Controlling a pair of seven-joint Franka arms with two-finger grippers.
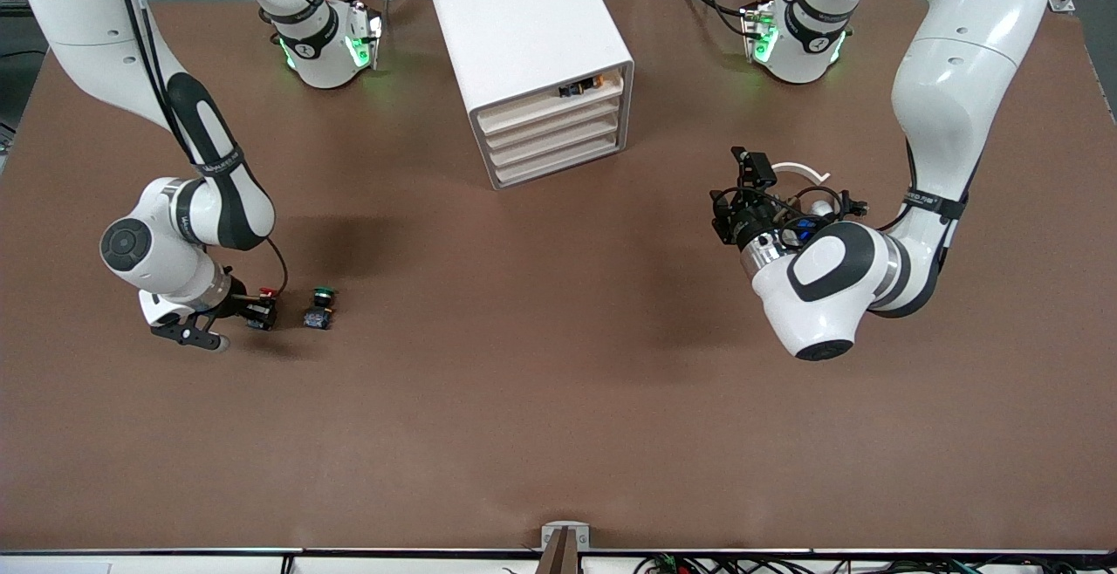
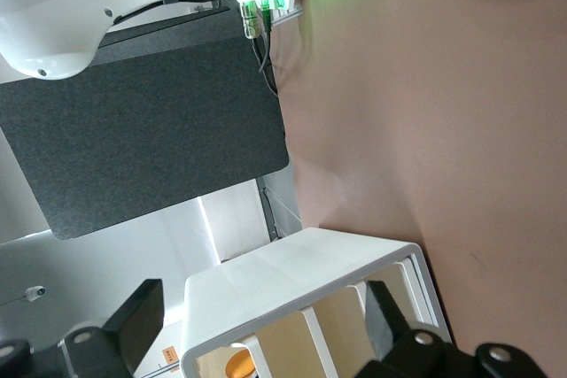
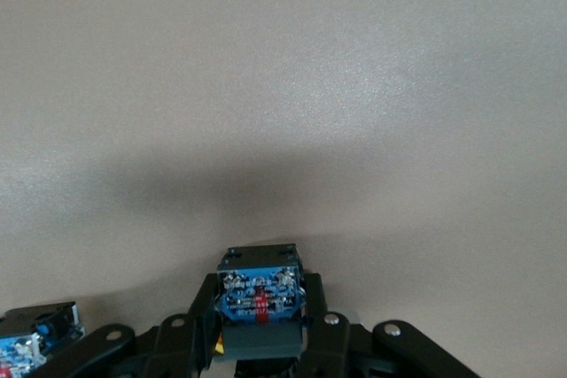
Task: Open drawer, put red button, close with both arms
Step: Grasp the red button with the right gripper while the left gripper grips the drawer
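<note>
The red button [image 1: 264, 304] lies on the brown table toward the right arm's end. My right gripper [image 1: 259, 314] is down on it and shut on its black-and-blue body [image 3: 260, 294]. Only a bit of its red cap shows in the front view. The white cabinet [image 1: 528, 42] stands mid-table, nearer the robots' bases, and its stacked drawers [image 1: 551, 133] all sit pushed in. My left gripper [image 1: 731, 208] hangs open over bare table toward the left arm's end. It faces the cabinet [image 2: 301, 276], and nothing is between its fingers [image 2: 135, 320].
A green-capped button [image 1: 320, 304] lies right beside the red one, toward the middle of the table, and its body [image 3: 35, 343] shows in the right wrist view. An orange-capped button [image 1: 593, 82] sits in the cabinet's top slot. A white curved piece [image 1: 805, 171] lies by the left arm.
</note>
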